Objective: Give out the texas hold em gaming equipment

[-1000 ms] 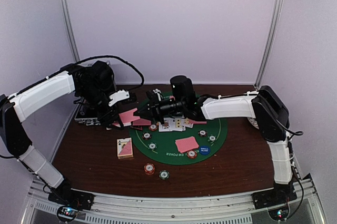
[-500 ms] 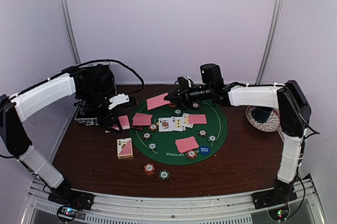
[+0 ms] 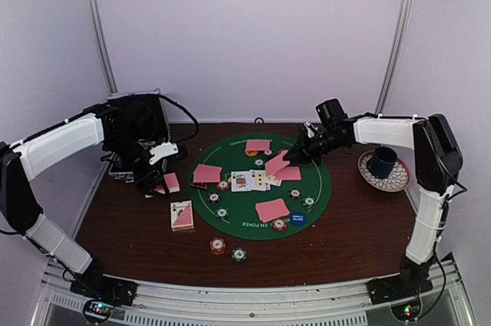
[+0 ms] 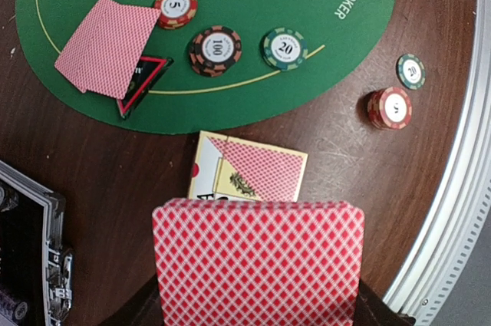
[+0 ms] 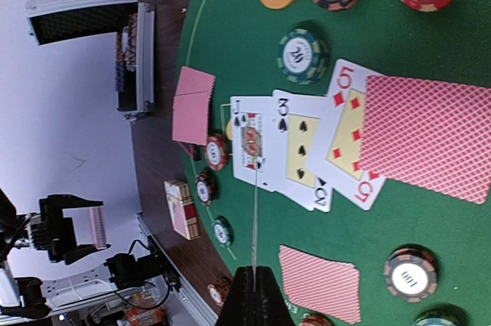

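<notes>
the left gripper [image 4: 257, 303] clamps the pink-backed deck [image 4: 258, 257]. the right gripper [image 3: 294, 159] pinches one card [image 3: 275, 163] above the green mat [image 3: 322, 188].

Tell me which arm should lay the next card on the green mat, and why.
Right. The right end effector pinches a single pink-backed card over the green mat, by the face-up cards. The left end effector holds the deck off the mat, near the case.

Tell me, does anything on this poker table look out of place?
A red chip and a green chip sit on bare wood just off the green mat, apart from the other chips. A blue cup on a plate seems unrelated to the game.
</notes>
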Robot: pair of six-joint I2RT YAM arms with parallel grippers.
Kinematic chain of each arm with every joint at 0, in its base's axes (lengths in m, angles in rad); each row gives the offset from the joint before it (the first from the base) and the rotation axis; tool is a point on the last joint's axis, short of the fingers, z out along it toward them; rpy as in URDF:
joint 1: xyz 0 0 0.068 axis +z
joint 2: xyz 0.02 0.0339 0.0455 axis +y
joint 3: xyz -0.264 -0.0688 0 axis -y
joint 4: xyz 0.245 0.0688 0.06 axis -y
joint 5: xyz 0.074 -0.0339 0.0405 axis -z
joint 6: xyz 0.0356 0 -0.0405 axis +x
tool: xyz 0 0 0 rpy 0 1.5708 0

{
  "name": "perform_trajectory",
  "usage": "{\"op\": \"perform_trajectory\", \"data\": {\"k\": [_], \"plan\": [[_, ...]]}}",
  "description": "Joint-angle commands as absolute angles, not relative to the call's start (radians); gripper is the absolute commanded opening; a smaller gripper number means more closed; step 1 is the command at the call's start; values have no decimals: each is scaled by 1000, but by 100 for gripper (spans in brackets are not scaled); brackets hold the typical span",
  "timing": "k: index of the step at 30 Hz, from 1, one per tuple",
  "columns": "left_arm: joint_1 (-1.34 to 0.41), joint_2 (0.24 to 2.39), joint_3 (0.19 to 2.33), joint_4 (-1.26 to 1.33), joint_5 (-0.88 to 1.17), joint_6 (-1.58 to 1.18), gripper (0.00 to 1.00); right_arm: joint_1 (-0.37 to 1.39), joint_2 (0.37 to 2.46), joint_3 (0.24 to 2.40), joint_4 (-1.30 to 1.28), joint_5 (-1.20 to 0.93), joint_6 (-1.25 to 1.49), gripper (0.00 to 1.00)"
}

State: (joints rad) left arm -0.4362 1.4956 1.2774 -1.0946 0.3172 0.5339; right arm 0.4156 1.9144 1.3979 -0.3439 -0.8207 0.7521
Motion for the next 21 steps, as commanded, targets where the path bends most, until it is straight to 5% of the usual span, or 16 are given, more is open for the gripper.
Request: {"op": "perform_trajectory", "data": {"k": [1, 21], "plan": [[-404, 1431, 1236, -1066, 322, 555, 0, 399, 1969, 1404, -460, -718, 615, 0], [-230, 1296, 971, -1003, 284, 621, 0, 388, 2134, 1541, -525, -663, 551, 0]]}}
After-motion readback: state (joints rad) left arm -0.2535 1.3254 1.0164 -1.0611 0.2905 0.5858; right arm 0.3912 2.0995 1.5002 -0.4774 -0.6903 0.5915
